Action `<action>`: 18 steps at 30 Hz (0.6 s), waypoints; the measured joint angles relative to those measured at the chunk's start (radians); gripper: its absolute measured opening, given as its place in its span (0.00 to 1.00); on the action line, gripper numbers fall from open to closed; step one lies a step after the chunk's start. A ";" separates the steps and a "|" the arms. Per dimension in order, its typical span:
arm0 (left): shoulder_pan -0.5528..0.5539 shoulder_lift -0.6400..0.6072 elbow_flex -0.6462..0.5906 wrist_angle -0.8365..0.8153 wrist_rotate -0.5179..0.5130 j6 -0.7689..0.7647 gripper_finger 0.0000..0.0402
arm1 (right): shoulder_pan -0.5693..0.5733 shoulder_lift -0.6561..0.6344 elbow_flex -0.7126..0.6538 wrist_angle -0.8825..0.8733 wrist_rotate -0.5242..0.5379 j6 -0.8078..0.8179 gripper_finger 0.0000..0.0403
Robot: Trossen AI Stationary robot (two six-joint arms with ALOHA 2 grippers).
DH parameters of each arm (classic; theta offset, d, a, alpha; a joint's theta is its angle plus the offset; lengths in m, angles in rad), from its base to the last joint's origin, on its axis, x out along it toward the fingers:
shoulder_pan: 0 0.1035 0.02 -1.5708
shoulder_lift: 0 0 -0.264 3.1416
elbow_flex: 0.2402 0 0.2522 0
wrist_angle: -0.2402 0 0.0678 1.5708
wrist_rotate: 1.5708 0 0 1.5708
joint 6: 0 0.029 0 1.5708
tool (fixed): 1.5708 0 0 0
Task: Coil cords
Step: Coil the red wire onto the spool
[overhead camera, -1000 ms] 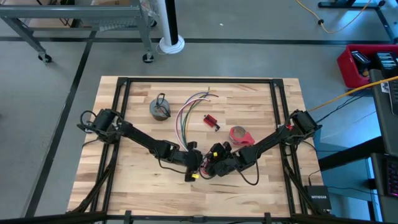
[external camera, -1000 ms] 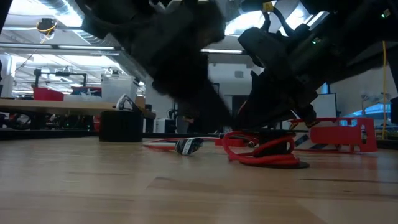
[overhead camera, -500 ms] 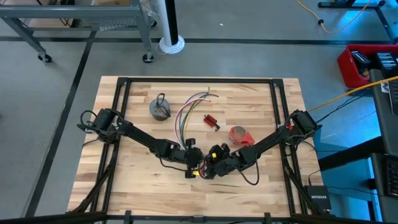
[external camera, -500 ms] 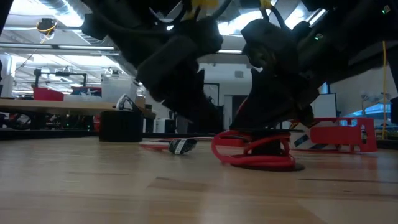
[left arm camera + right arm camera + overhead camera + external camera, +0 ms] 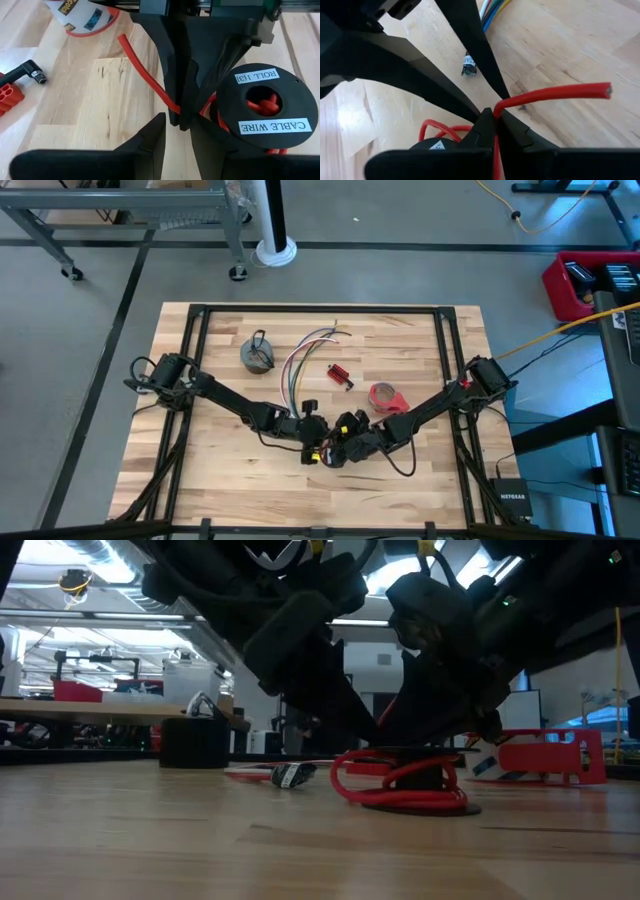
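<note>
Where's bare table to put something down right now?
Free: the near edge below both claws; the strip between the left arm and the grey coil. Crowded: centre, with wire bundle, red block, tape roll and both claws at the red wire spool.

Both grippers crowd the table (image 5: 200, 480) centre, the left gripper (image 5: 312, 442) just beside the right gripper (image 5: 335, 448), over the red wire spool (image 5: 260, 107). At 12 o'clock lie the wire bundle (image 5: 300, 360), grey coil (image 5: 257, 354), red block (image 5: 340, 375) and tape roll (image 5: 384, 396). Toward 6 o'clock the boards lie bare.
</note>
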 joint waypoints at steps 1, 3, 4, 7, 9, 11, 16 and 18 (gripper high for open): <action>0.000 0.000 0.000 0.001 -0.001 0.003 0.20 | 0.001 0.000 0.000 0.001 0.000 0.000 0.02; -0.002 0.000 0.000 0.002 -0.003 0.009 0.20 | 0.001 0.000 0.000 0.000 0.001 0.000 0.02; -0.003 0.000 0.000 0.003 -0.005 0.014 0.20 | 0.001 0.000 0.000 0.000 0.000 0.000 0.02; -0.003 -0.009 0.000 -0.002 -0.006 0.029 0.20 | 0.001 0.000 0.000 0.002 0.001 0.000 0.02; -0.002 -0.025 -0.001 -0.009 -0.015 0.034 0.20 | 0.001 0.000 0.000 0.002 0.003 0.000 0.02; 0.002 -0.047 0.000 0.004 -0.040 0.040 0.20 | 0.001 0.000 0.001 0.004 -0.006 -0.001 0.02; 0.016 -0.080 0.003 0.015 -0.042 0.058 0.20 | 0.001 0.000 0.001 0.000 -0.010 0.000 0.02; 0.021 -0.080 0.002 0.015 -0.034 0.055 0.20 | 0.001 0.000 0.001 0.000 -0.009 -0.001 0.02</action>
